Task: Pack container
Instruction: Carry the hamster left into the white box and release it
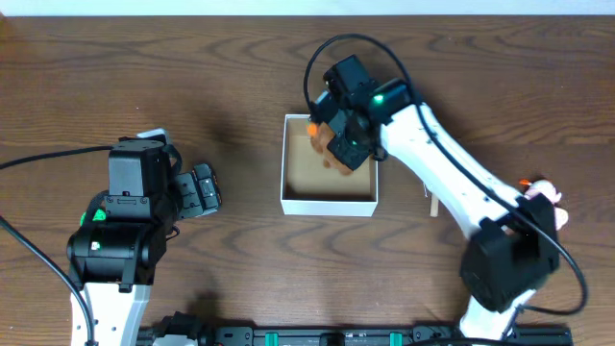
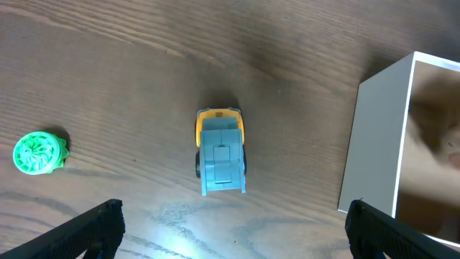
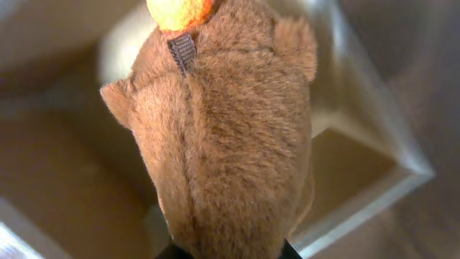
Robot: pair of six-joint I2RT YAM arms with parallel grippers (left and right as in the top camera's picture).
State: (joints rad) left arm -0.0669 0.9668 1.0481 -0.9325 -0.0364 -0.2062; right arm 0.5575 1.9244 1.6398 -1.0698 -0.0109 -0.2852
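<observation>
The container [image 1: 327, 205] is a small square box with white walls and a brown inside, at the table's middle. My right gripper [image 1: 344, 144] hangs over its far right part, shut on a brown plush toy [image 1: 333, 163] with an orange part. In the right wrist view the plush toy [image 3: 223, 129] fills the frame between my fingers [image 3: 228, 252], above the container's rim [image 3: 374, 194]. My left gripper [image 1: 204, 189] is open and empty, left of the container. In the left wrist view its fingers [image 2: 235, 216] are spread wide, the container's white wall [image 2: 377, 144] at right.
A blue and yellow toy truck [image 2: 221, 151] and a green ribbed ball [image 2: 39, 152] lie on the wood table below the left wrist. A pink and white toy [image 1: 544, 198] sits at the table's right edge. A thin pale stick [image 1: 432, 202] lies right of the container.
</observation>
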